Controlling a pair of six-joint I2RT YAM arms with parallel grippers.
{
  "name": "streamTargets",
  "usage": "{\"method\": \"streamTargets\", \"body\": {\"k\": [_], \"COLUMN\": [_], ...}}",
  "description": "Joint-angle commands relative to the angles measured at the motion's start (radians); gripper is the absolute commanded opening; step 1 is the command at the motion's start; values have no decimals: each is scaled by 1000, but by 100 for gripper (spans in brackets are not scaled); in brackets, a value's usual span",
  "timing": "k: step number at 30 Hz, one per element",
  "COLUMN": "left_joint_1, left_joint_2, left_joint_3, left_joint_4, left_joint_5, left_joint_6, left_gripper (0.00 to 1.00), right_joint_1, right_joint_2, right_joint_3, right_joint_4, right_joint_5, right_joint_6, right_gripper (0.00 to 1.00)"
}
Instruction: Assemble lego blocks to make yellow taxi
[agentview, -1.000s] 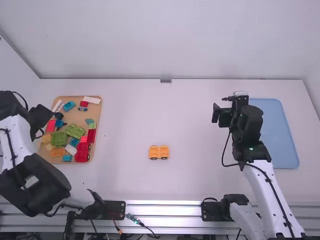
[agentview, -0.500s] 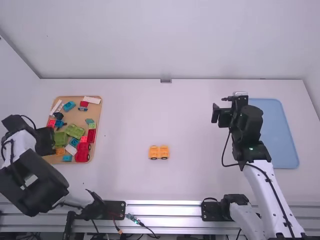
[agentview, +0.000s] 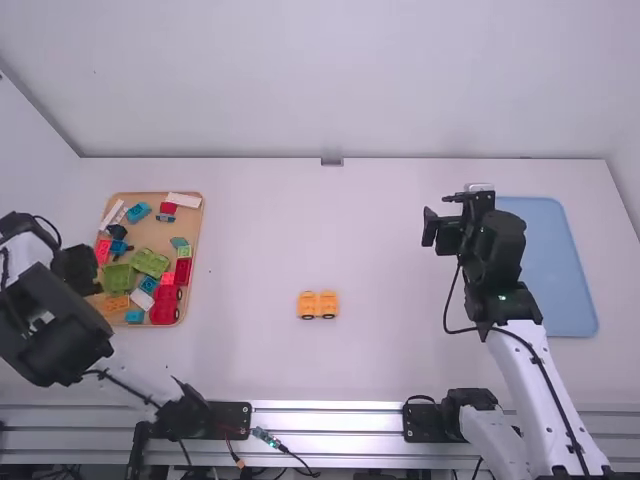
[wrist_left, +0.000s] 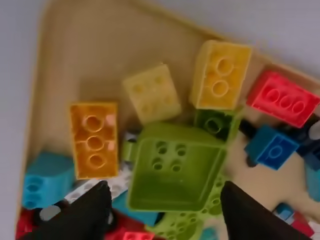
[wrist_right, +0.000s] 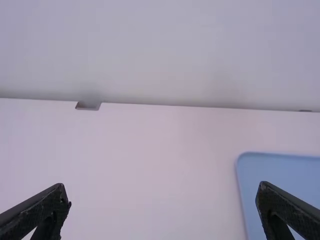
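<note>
“White walls stood around a wide white table (agentview: 380, 370). What came next in size?”

“Two trays. Blue (agentview: 548, 265) on the right, and a brown tray (agentview: 160, 232) on the left, crowded with loose blocks.”

“How were the grippers?”

“The left gripper (agentview: 92, 278) hung over the brown tray's near left part, its fingers spread, with nothing pinched. The right gripper (agentview: 445, 212) was out in front of its arm, just left of the blue tray, also spread and empty.”

“Anything in the left one's way?”

“A big green block (wrist_left: 172, 175) lay in line with the gap between its fingers. Just beside it were a pale yellow block (wrist_left: 152, 95), a deeper yellow block (wrist_left: 220, 75) and an orange block (wrist_left: 95, 140). A red block (wrist_left: 282, 97) lay near the deeper yellow one.”

“And the taxi?”

“Its yellow-orange car piece (agentview: 318, 305) sat by itself, near the middle of the table, well apart from both grippers. It was made of two chunks side by side.”

“Which way did it point?”

“Its long axis ran left to right. I couldn't tell front from back. Small dark wheels (agentview: 308, 317) showed along its near side.”
</note>
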Motion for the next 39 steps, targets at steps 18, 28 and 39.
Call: {"method": "streamTargets", "body": {"k": [18, 28, 39], "left_joint_1": [3, 4, 4], "left_joint_2": [87, 87, 87], "left_joint_3": [21, -40, -83], "left_joint_4": [-10, 80, 144], "left_joint_5": [-131, -135, -158], "left_joint_6": [-172, -197, -199], "left_gripper": [47, 44, 37], "right_joint_1": [3, 3, 3], "right_joint_2": [18, 18, 18], "right_joint_3": [30, 30, 30], "right_joint_4": [4, 3, 0], "right_joint_5": [-3, -3, -3], "right_joint_6": [5, 5, 5], "right_gripper": [99, 99, 99]}}
